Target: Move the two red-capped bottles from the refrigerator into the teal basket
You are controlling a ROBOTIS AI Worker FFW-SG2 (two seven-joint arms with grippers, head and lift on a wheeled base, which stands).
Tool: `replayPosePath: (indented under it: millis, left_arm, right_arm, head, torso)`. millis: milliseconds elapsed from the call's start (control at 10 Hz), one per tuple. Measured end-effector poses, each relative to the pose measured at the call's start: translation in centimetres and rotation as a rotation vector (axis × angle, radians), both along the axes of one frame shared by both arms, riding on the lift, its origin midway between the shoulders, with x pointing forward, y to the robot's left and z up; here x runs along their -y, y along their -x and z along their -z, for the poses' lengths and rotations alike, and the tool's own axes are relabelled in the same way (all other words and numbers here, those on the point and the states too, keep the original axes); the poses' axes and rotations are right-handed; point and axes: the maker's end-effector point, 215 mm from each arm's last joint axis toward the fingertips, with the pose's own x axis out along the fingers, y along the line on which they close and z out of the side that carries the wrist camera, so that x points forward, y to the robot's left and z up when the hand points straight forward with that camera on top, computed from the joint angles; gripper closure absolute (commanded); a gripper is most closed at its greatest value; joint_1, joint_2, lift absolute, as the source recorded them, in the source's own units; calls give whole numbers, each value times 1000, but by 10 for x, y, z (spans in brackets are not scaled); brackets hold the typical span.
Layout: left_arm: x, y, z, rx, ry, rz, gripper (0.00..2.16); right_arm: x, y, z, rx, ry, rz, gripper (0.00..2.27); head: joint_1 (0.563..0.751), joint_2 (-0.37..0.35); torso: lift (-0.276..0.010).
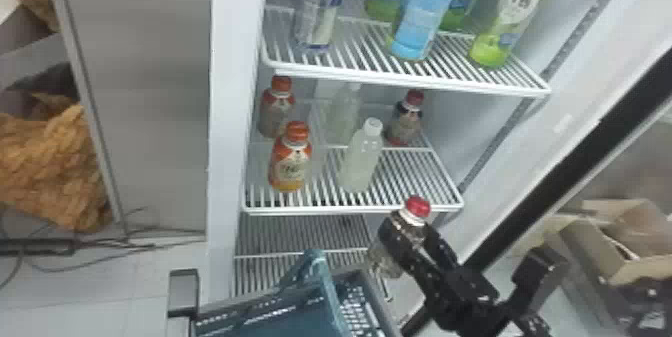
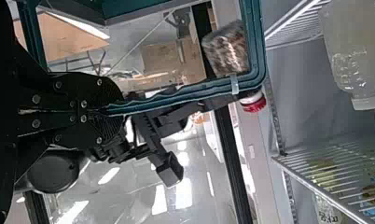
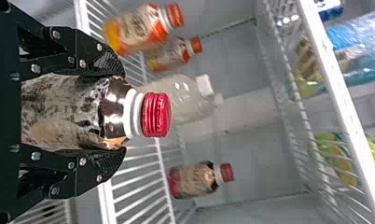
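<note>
Red-capped bottle (image 3: 69,109), one, clamped in right claw (image 3: 124,112): best carried leftward of that claw over teal basket (image 1: 270,318), clear of handle (image 2: 190,92) pinched by left claw (image 2: 112,111).

Two orange-capped bottles (image 1: 290,168) stand left of two pale bottles (image 1: 360,163) (both white-capped); cardboard boxes (image 1: 592,243) sit at right, cables (image 1: 100,245) at left.
</note>
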Motion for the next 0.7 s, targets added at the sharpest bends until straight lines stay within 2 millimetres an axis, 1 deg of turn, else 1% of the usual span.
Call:
replayPosePath:
  millis: [100,300,500,700]
  left_arm:
    - [0,0,1,-1,-1,-2,1128]
    - [-1,-2,1,0,-3,-6,1128]
    - [-1,-2,2,1,-5,-6,1128]
    - [-1,-2,2,1,-6,-6,1128]
  right_arm:
    - [-6,12,6,-47,7,-33,671]
    - [-5,28,15,-130,52,-70,671]
    - [-6,37,26,-196,65,-88,671]
    - [-21,44,37,-243,45,-126,671]
  head:
    - [695,-350]
    - [695,-350]
    - [695,-350]
    - [695,-350]
  torso:
    - [-228]
    - [-228]
    - [-228]
    - [-228]
